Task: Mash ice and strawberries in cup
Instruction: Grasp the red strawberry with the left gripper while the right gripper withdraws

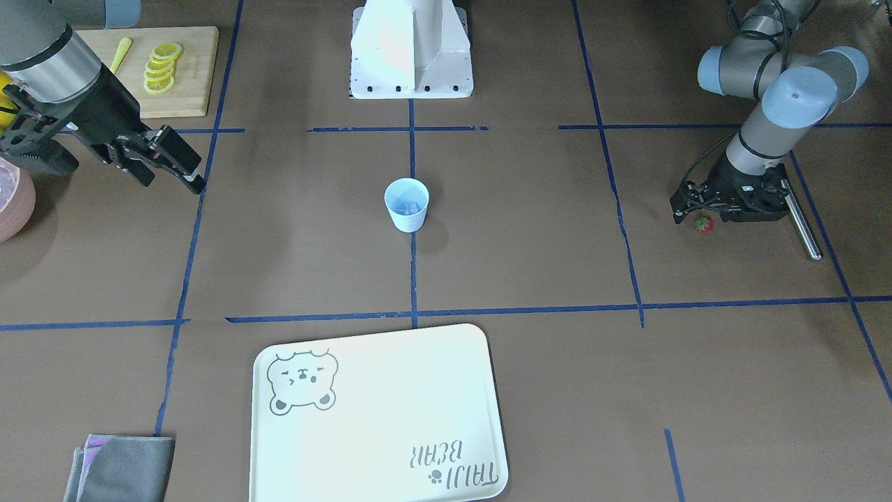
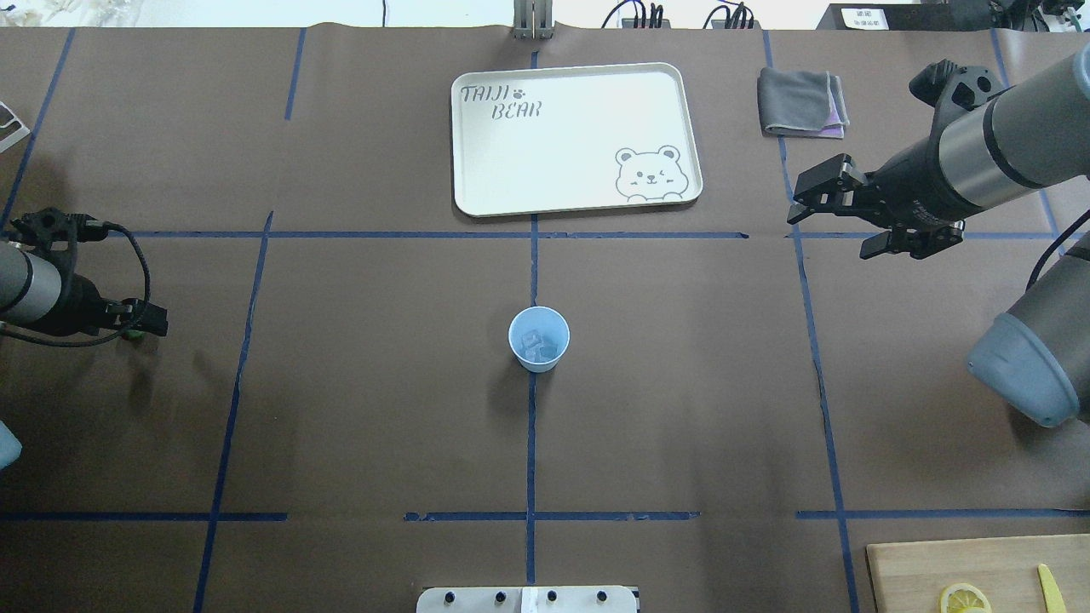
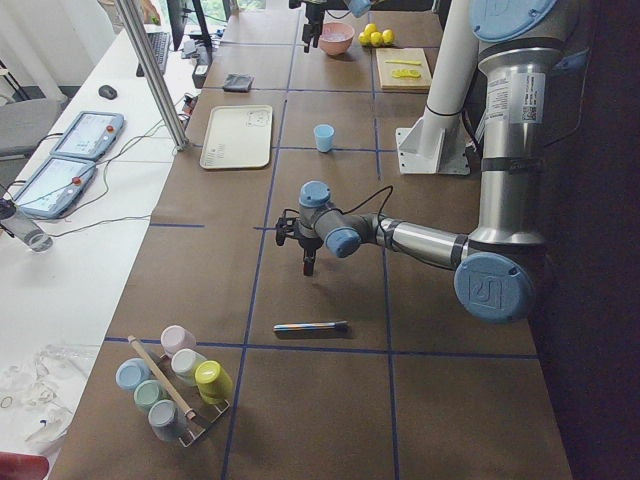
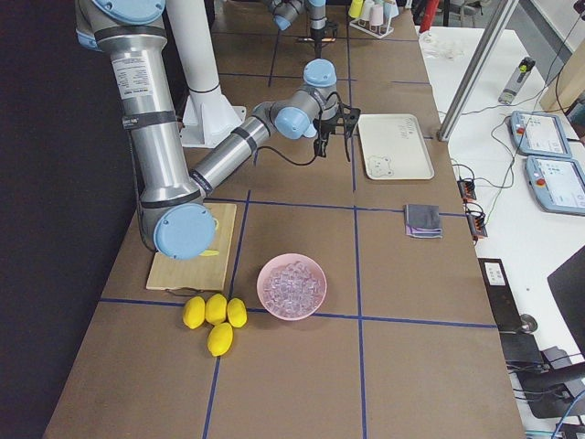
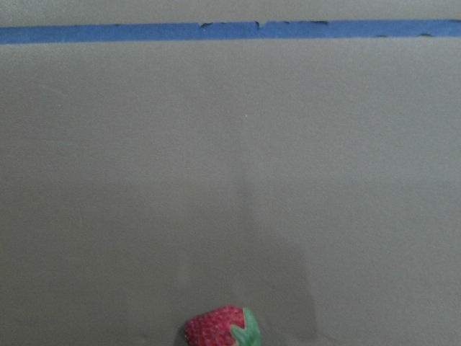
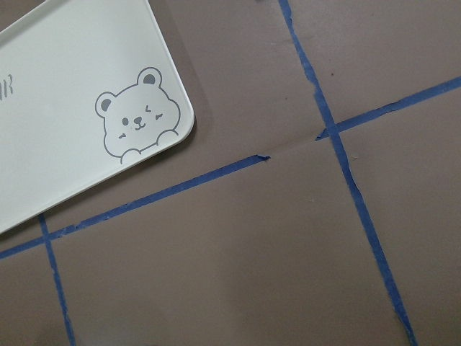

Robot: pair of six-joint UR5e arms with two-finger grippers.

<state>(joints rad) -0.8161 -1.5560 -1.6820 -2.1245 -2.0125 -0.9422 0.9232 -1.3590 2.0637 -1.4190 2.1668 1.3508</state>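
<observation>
Your left claw (image 1: pixel 691 215), spread open, stood low at the table with the tiny red, green-capped strawberry (image 1: pixel 704 223) lying on its side just beside its tips, the small pale blue plastic cup (image 1: pixel 406 203) of clear ice cubes (image 1: pixel 408 206) well beyond, and the spread-open right claw (image 1: pixel 175 187) farther off.

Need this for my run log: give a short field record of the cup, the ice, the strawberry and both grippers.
cup: upright at table centre, on a blue tape line
ice: cubes inside the cup
strawberry: on the table, outside the cup
left gripper: low beside the strawberry; jaws open
right gripper: open, holding nothing
</observation>
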